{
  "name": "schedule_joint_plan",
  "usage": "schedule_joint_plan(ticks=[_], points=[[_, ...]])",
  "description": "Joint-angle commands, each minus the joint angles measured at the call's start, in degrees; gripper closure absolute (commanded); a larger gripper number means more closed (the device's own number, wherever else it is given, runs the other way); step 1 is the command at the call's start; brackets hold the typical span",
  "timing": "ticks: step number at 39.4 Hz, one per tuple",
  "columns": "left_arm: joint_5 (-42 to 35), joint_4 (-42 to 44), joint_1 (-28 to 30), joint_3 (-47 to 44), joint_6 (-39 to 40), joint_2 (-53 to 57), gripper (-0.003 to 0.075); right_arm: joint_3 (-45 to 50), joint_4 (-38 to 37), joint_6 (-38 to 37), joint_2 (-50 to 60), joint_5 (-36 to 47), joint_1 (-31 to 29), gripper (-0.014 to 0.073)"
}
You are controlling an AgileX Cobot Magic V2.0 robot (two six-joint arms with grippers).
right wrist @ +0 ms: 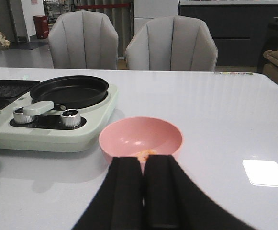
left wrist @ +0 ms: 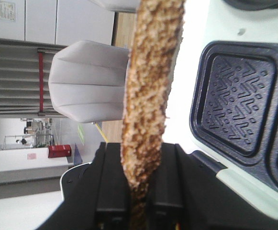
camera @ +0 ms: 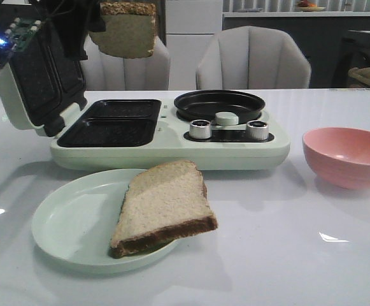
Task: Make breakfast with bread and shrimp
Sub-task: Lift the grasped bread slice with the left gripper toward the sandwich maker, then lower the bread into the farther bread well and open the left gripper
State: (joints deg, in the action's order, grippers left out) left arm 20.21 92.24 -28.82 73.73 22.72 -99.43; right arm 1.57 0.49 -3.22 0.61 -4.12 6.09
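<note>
White table (camera: 337, 268): plate (camera: 64, 233), cooker (camera: 172, 148), bowl (camera: 347, 156).

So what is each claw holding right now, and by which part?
The left claw grips a bread slice by its edge, lifted above the sandwich maker. The right claw is shut on something small, near the pink bowl.

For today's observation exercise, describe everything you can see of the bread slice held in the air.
The raised bread slice is pale tan and roughly square, with a rough darker crust along its top edge. It hangs upright above the open sandwich maker, touching nothing but the left gripper, whose black fingers clamp one edge.
</note>
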Motion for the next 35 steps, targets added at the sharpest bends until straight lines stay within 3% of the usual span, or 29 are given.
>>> schedule_joint_plan(ticks=[1,17,35], points=[[-0.99,1.70,1.83,4.52,0.75,-0.32,0.0608,-0.97,-0.49,0.21,1.20,4.51,-0.11,0.0437],[-10.69,1.70,6.24,10.19,0.75,-9.50,0.0608,-0.97,-0.49,0.21,1.20,4.51,-0.11,0.0437],[-10.03,1.70,6.83,11.02,1.01,-14.90,0.0608,-0.97,-0.49,0.21,1.20,4.51,-0.11,0.0437]])
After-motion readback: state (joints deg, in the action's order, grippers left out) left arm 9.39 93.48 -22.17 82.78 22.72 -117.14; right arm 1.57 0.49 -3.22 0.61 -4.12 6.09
